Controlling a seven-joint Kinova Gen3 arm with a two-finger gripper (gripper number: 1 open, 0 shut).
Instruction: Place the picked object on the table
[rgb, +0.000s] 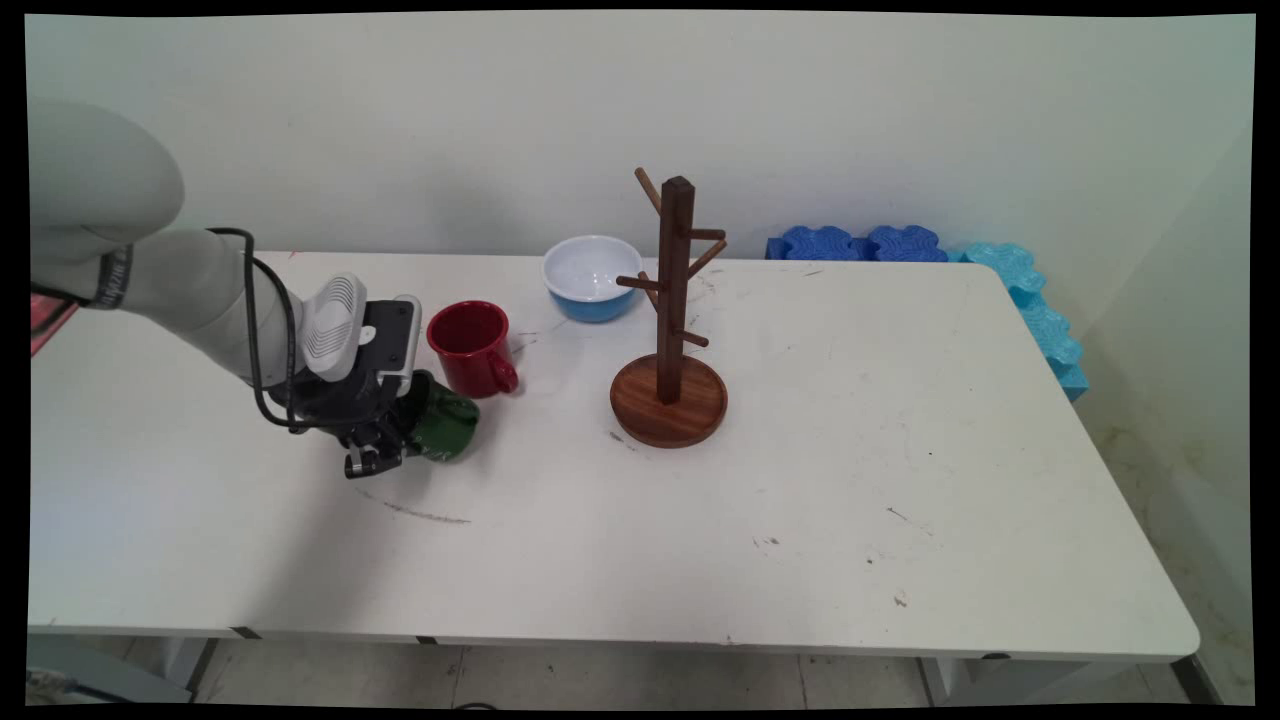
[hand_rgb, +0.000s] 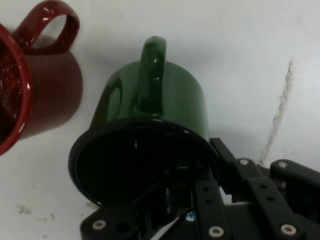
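Observation:
A dark green mug (rgb: 446, 424) lies tipped over at the table's left, its mouth turned toward my gripper (rgb: 398, 440). In the hand view the green mug (hand_rgb: 150, 105) shows its handle on top and its black inside facing the camera. My gripper (hand_rgb: 207, 162) is shut on the mug's rim, with one finger inside the mouth and the other outside the wall. A red mug (rgb: 471, 348) stands upright just behind the green one, its handle to the right. In the hand view the red mug (hand_rgb: 42, 95) is at the upper left, apart from the green mug.
A wooden mug tree (rgb: 672, 330) with several pegs stands on a round base at mid-table. A white bowl with a blue outside (rgb: 592, 276) sits behind it. Blue foam pieces (rgb: 1010, 280) line the table's far right corner.

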